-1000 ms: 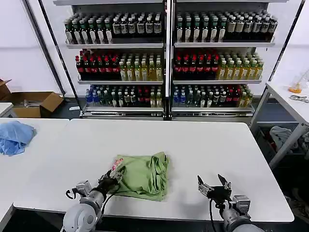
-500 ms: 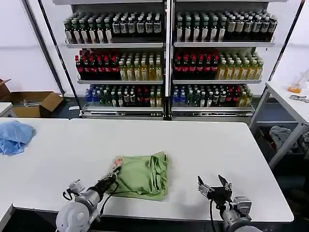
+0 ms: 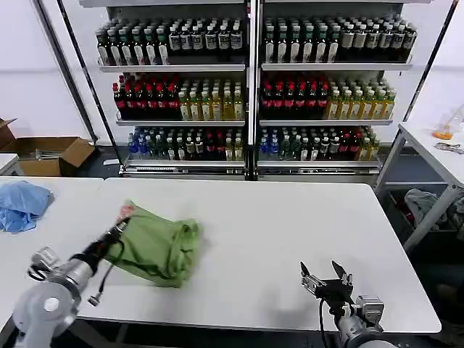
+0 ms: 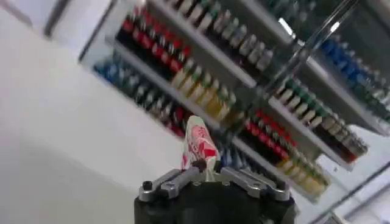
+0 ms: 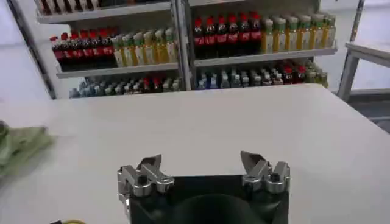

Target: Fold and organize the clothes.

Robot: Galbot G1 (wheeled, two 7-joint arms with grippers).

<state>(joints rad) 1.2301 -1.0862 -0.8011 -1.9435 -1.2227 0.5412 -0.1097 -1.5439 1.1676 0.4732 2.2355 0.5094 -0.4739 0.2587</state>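
The clothes, a pale sage-green shirt [image 3: 156, 246], lie bunched on the white table [image 3: 275, 225], left of centre. My left gripper [image 3: 122, 223] is shut on the shirt's edge by the red-and-white patch [image 3: 127, 211] and holds that corner lifted. In the left wrist view the patch [image 4: 198, 146] sticks up from between the closed fingers of my left gripper [image 4: 203, 167]. My right gripper [image 3: 325, 278] hovers open near the table's front right edge, well clear of the shirt. In the right wrist view it [image 5: 202, 165] is empty, with the shirt [image 5: 18, 146] far off at the side.
A light blue cloth [image 3: 22, 204] lies on the neighbouring table at the left. Shelves of bottles [image 3: 250, 87] stand behind the table. A cardboard box [image 3: 51, 154] sits on the floor at back left. Another table [image 3: 435, 148] stands at the right.
My left arm has swung left and up, dragging the shirt from the table's front centre toward the left. The right gripper has barely moved.
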